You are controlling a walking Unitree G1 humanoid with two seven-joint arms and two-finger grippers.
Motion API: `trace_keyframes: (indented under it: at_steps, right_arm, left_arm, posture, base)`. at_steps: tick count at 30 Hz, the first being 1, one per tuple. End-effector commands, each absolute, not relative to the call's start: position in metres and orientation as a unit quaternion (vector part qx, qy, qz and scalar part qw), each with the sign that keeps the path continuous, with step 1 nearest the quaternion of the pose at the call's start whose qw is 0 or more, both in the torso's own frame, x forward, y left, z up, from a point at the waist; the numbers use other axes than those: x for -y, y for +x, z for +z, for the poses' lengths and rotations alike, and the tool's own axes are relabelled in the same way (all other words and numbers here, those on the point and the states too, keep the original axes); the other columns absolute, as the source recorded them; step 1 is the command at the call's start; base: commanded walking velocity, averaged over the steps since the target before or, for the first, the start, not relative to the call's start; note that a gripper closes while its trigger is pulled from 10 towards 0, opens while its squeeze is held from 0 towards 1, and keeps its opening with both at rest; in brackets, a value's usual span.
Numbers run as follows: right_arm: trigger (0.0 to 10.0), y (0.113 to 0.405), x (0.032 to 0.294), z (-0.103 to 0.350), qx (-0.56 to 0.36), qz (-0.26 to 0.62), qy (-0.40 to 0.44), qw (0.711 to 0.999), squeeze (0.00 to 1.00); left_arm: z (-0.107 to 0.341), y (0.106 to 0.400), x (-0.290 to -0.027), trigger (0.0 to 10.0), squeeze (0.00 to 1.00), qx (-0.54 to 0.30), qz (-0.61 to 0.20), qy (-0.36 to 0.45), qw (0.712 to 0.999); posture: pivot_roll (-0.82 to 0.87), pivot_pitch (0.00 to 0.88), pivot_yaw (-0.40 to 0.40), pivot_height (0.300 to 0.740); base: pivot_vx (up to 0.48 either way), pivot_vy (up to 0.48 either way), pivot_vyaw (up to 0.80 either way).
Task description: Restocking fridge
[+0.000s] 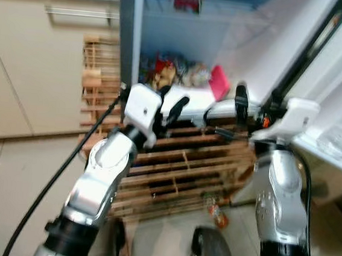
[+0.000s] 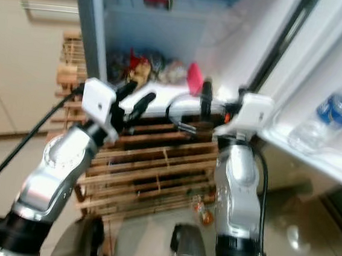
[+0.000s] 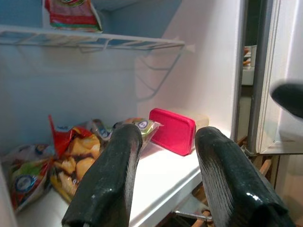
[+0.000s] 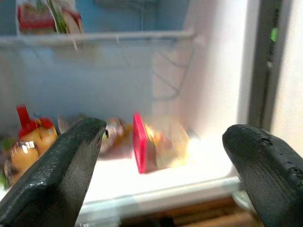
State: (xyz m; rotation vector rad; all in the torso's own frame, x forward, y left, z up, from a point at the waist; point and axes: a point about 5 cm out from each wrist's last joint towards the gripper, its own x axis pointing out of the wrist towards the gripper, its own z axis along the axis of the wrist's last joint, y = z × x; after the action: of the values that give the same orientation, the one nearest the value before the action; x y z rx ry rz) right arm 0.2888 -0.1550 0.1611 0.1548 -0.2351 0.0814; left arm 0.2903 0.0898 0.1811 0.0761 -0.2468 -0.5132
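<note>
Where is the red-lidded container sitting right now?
The red-lidded container stands on edge on the fridge's lower shelf, toward the robot's right, beside the snack packets and near the fridge's inner side wall, ahead of both open grippers.

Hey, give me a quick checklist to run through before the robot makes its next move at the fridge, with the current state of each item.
1. Fridge door open: ok. The shelf is exposed in front of both arms.
2. Left gripper empty with jaws apart: ok.
3. Right gripper empty with jaws wide apart: ok.
4. Free space on the shelf: ok. Snack bags and a red-lidded container sit toward the back; the front edge is bare.
5. Item to restock in hand: not ok. Neither gripper holds anything.
6. Water bottle lying in the door rack: ok, apart from the right arm.
</note>
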Motion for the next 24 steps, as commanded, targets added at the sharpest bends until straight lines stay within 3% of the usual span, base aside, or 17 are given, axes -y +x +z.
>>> trace_keyframes:
  at_steps: [1, 10, 16, 24]
  right_arm:
    - [10.0, 0.285, 0.162, 0.163, 0.116, 0.028, 0.061, 0.991, 0.00]
    - [10.0, 0.269, 0.167, 0.123, 0.041, 0.016, 0.014, 0.999, 0.00]
    - [10.0, 0.269, 0.169, 0.118, 0.031, 0.010, 0.023, 0.999, 0.00]
    - [10.0, 0.278, 0.167, 0.111, 0.016, 0.020, 0.033, 0.999, 0.00]
  left_arm:
    - [0.174, 0.290, -0.092, 10.0, 0.00, 0.103, -0.237, 0.019, 0.966]
    - [0.160, 0.290, -0.122, 10.0, 0.00, 0.079, -0.119, 0.016, 0.990]
    - [0.159, 0.289, -0.120, 10.0, 0.00, 0.080, -0.121, 0.035, 0.989]
    - [0.155, 0.292, -0.112, 10.0, 0.00, 0.073, -0.122, 0.026, 0.989]
  posture:
    - [-0.07, 0.000, 0.004, 0.627]
    - [-0.06, 0.000, 0.004, 0.627]
    - [-0.07, 0.000, 0.009, 0.627]
    - [-0.09, 0.000, -0.002, 0.669]
  base:
    - [0.000, 0.000, 0.00]
    - [0.000, 0.000, 0.00]
    - [0.000, 0.000, -0.24]
    - [0.000, 0.000, 0.00]
